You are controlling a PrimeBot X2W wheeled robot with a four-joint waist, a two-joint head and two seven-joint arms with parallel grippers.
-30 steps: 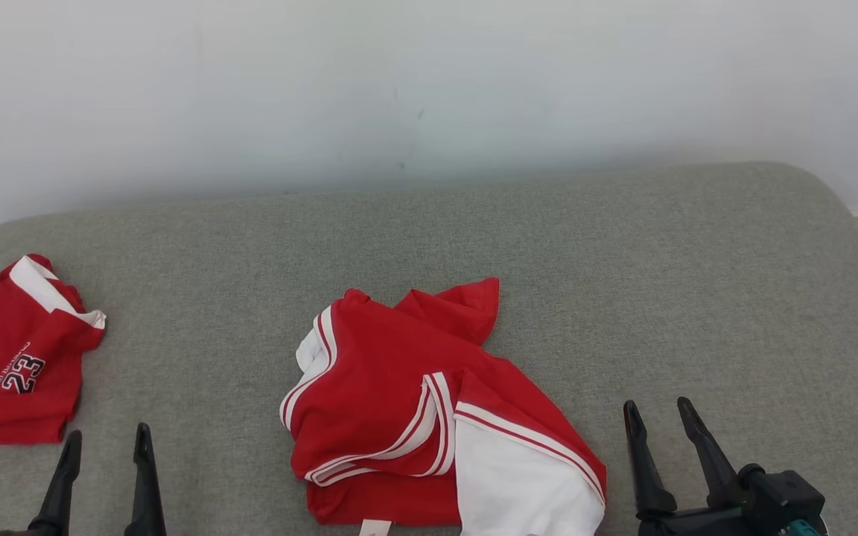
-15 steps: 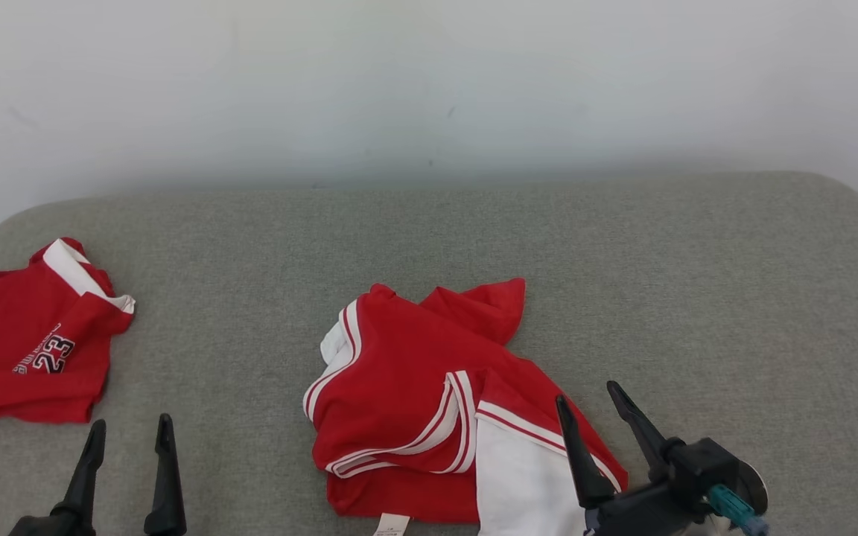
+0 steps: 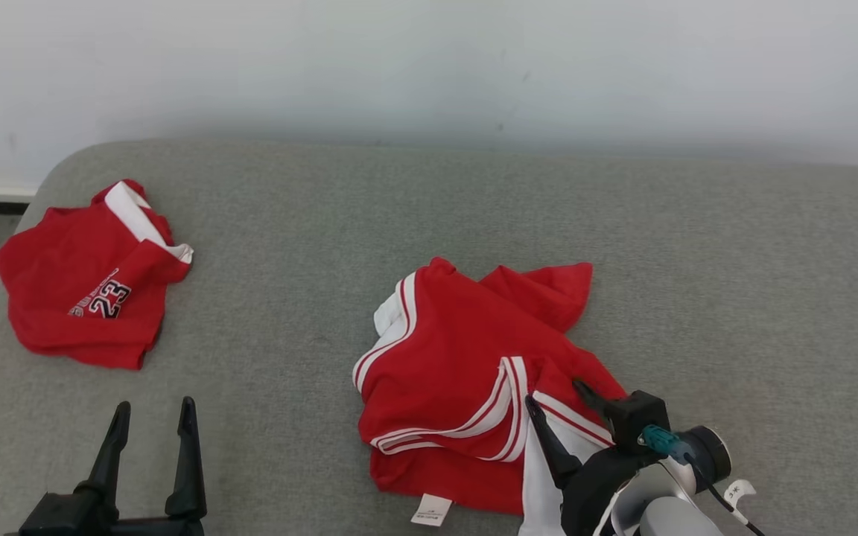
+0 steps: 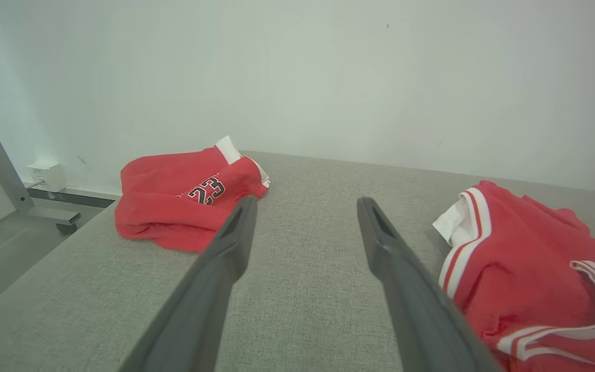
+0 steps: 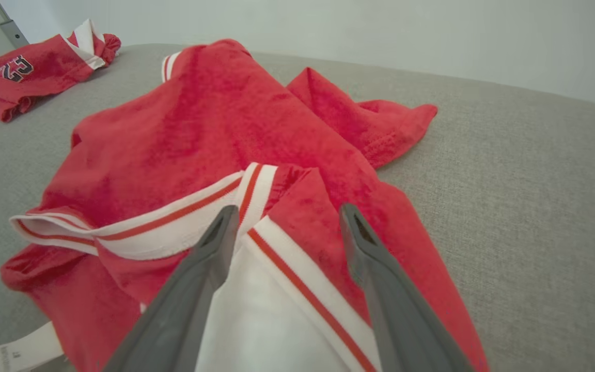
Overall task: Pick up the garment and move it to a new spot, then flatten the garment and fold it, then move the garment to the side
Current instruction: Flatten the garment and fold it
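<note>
Over the crumpled garment, the right hand hangs spread; closing here risks pinching several layers together.

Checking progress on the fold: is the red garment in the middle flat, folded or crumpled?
Crumpled. The garment lies bunched, its striped trim doubled over, neither spread flat nor neatly folded.

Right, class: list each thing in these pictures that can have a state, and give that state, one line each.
Middle garment: crumpled, not folded, lying on the grey surface.
Garment numbered 23: bunched up, lying apart at the left.
Left gripper: open, empty.
Right gripper: open, over the middle garment, gripping nothing.
</note>
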